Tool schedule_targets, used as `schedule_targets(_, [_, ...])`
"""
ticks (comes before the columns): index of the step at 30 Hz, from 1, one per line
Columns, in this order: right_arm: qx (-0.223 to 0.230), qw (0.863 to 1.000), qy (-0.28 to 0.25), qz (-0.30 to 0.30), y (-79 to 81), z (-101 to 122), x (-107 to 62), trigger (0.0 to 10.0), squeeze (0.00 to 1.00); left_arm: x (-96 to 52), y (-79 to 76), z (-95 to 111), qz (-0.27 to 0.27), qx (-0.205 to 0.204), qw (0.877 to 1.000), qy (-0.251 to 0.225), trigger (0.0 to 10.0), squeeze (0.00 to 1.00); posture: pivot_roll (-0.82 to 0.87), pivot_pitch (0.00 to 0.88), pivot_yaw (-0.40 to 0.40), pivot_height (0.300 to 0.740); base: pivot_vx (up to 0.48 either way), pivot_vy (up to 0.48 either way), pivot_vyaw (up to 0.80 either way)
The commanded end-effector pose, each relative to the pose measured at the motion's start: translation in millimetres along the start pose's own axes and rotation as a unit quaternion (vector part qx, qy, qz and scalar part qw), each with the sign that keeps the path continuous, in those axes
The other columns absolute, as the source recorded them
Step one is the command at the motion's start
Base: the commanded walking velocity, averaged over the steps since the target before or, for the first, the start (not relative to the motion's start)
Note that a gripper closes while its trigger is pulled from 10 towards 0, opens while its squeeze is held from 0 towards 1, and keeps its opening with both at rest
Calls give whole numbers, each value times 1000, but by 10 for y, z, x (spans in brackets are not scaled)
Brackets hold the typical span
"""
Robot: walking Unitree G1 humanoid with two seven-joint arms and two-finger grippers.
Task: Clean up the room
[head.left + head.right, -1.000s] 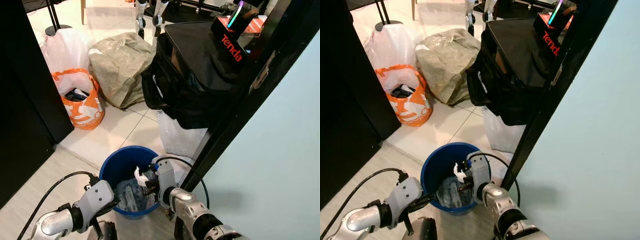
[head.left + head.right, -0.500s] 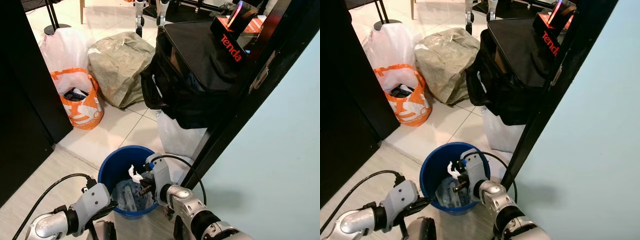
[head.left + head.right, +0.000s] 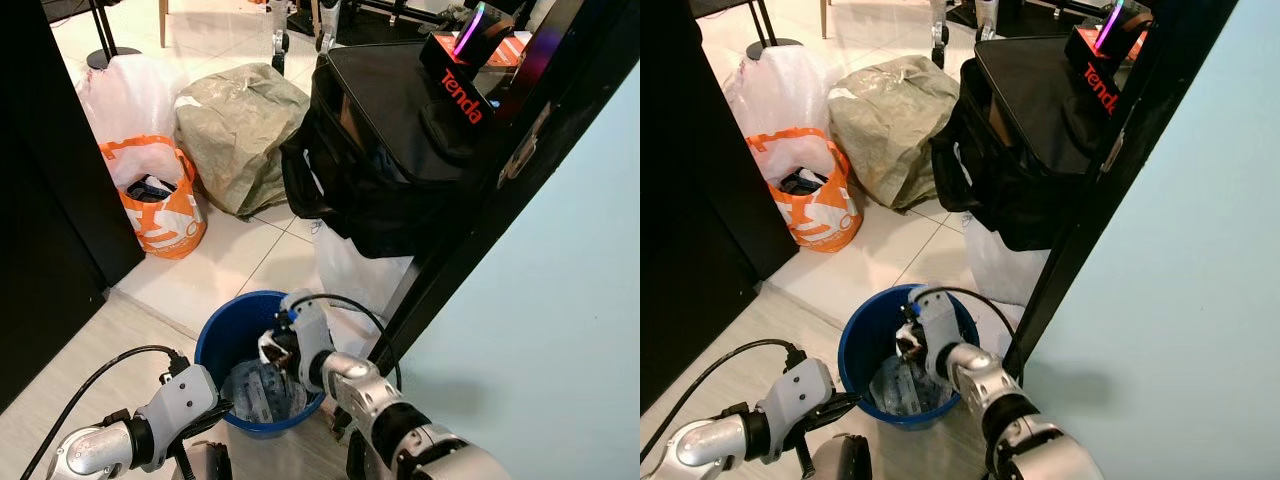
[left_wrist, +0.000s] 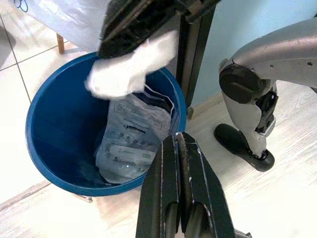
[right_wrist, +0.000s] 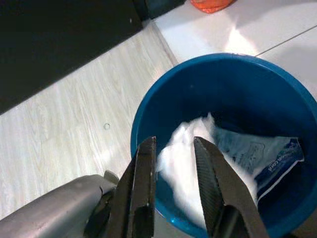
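Over the blue bucket, my right gripper hangs above the opening with its two black fingers parted, a white crumpled tissue sitting between them; I cannot tell whether it still rests against the pads. Inside the bucket lies a clear plastic package with printed text. My left gripper waits just beside the bucket's near rim, its fingers pressed together on nothing. Behind the bucket, on the pale tiled floor, stand an orange-and-white shopping bag, a white plastic bag and a grey-green sack. To the right, a black bag bulges out beside a box marked Tenda.
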State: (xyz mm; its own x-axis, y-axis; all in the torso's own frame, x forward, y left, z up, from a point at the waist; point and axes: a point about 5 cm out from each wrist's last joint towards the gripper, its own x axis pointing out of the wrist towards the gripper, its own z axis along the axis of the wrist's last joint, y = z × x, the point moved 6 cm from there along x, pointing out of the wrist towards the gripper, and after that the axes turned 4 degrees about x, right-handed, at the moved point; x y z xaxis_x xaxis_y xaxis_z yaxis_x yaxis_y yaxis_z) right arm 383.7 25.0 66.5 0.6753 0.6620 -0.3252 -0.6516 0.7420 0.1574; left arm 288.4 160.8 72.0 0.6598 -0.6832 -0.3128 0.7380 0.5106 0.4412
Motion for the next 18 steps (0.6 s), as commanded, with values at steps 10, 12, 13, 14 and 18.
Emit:
schedule_targets(10, [40, 998, 12, 47, 502, -187, 127, 10000, 0, -6, -72, -49, -11, 6, 1000, 13, 10000, 0, 99, 303, -148, 608, 0, 0, 0])
schedule_targets(12, [24, 999, 13, 34, 427, -241, 98, 10000, 0, 22, -35, -65, 14, 3, 1000, 17, 10000, 0, 99, 295, -145, 608, 0, 0, 0])
schedule_targets(13, [24, 999, 13, 34, 427, -241, 98, 10000, 0, 22, -35, -65, 14, 3, 1000, 17, 10000, 0, 99, 295, -145, 608, 0, 0, 0])
schedule_targets(14, [18, 999, 12, 25, 380, -259, 82, 10000, 0, 37, -7, -73, 30, 1, 999, 18, 10000, 0, 98, 288, -144, 608, 0, 0, 0])
schedule_targets(18, [4, 998, -12, -66, -46, -362, -91, 10000, 0, 117, 72, -220, 137, -71, 987, 46, 10000, 0, 83, 257, -126, 608, 0, 0, 0])
